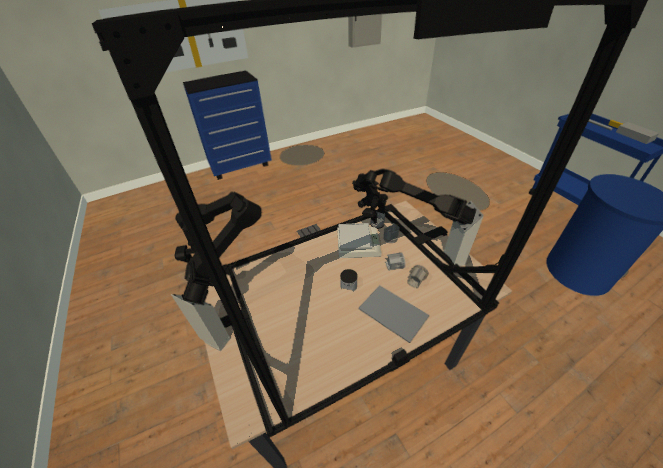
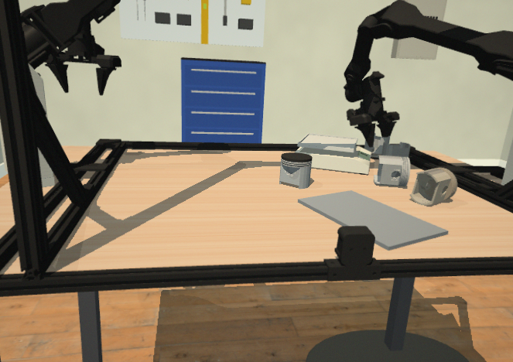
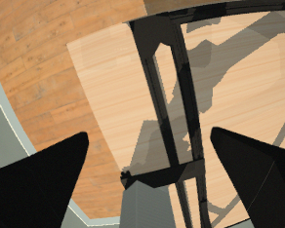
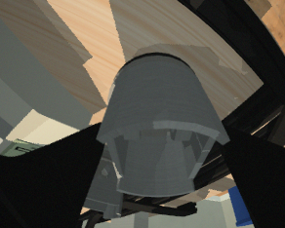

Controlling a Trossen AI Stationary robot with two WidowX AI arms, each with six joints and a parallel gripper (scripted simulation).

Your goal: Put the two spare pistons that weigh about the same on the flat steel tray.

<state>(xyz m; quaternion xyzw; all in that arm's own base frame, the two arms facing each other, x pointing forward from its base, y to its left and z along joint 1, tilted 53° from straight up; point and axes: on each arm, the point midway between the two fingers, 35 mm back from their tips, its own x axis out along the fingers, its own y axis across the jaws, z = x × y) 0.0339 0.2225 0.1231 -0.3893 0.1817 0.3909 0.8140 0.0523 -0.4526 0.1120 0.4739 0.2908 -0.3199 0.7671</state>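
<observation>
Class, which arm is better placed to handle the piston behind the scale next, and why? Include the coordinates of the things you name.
Probably the right: its gripper [image 1: 374, 220] [image 2: 377, 142] is already down around that piston [image 4: 158, 102], fingers open. The left gripper [image 2: 83, 91] [image 3: 150, 135] hangs high across the bench, far from it.
</observation>
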